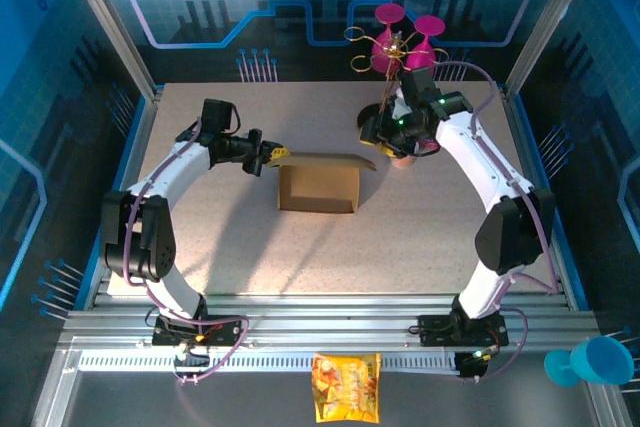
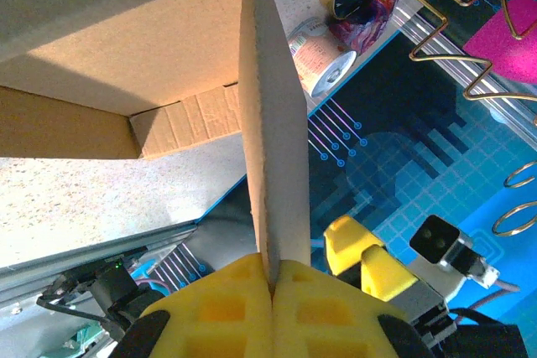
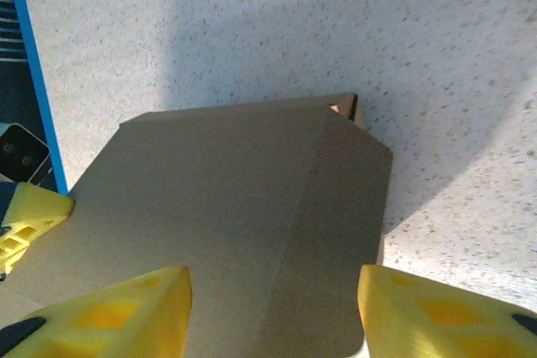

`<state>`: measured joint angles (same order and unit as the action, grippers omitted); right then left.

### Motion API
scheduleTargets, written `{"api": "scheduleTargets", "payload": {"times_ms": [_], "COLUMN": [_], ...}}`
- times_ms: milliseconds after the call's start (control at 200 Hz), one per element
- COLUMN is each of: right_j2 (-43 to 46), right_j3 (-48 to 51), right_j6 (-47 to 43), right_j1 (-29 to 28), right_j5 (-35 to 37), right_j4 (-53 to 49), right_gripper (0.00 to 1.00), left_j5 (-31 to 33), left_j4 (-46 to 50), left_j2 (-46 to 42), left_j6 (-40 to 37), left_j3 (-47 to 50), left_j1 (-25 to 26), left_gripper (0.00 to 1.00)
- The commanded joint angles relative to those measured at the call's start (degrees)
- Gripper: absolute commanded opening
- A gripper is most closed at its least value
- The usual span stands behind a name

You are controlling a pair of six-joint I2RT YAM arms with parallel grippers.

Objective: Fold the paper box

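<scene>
The brown cardboard paper box (image 1: 319, 188) stands mid-table, its lid flap raised along the far edge. My left gripper (image 1: 270, 158) is at the box's left end, shut on the left edge of the lid flap. In the left wrist view that flap (image 2: 270, 123) rises edge-on from between the closed yellow pads of the left gripper (image 2: 273, 272), with the box body (image 2: 126, 48) beyond. My right gripper (image 1: 372, 137) hovers over the lid's right end. In the right wrist view the right gripper (image 3: 275, 312) is open, its fingers (image 3: 126, 312) spread above the flat lid panel (image 3: 243, 207), not touching it.
Pink goblets (image 1: 405, 32) and a gold wire stand (image 1: 375, 47) sit at the back right of the table (image 1: 200, 247), with a small printed cup (image 2: 323, 60) near them. A yellow-orange snack bag (image 1: 346, 387) lies on the front rail. A blue cup (image 1: 590, 362) sits front right.
</scene>
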<state>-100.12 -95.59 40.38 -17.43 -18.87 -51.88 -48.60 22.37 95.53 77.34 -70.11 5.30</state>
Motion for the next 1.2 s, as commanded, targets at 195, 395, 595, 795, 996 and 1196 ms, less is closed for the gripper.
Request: {"api": "scheduleTargets", "payload": {"times_ms": [195,395,595,795,996,1196], "right_j2": [-1.9,-1.6,-0.6,-1.4,-1.0,-1.2], "right_j3": [4.2,6.5,10.1,10.6,12.3,13.2], "right_j6": [1.2,2.9,5.4,6.0,7.7,9.7], "right_j1": [0.1,-0.3,-0.5,-1.6,-2.2,-3.4], "right_j5": [-6.2,-9.2,-11.3,-12.2,-13.0,-14.2], "right_j4": [2.1,3.5,6.8,7.3,8.0,9.9], "right_gripper": [0.55,0.54,0.51,0.48,0.45,0.41], "left_j5": [-2.2,-2.0,-2.1,-2.2,-2.5,-2.6], "left_j4": [0.2,-1.5,-3.9,-6.0,-9.2,-12.2], "left_j2": [-1.9,-1.8,-1.6,-1.1,-0.7,-0.3], "left_j6": [-1.5,-0.9,0.0,0.2,1.1,2.5], "left_j3": [1.6,2.8,4.8,6.0,7.9,9.7], "left_j1": [-0.6,-0.7,-0.6,-0.6,-0.7,-0.8], "left_gripper": [0.0,0.0,0.0,0.0,0.0,0.0]}}
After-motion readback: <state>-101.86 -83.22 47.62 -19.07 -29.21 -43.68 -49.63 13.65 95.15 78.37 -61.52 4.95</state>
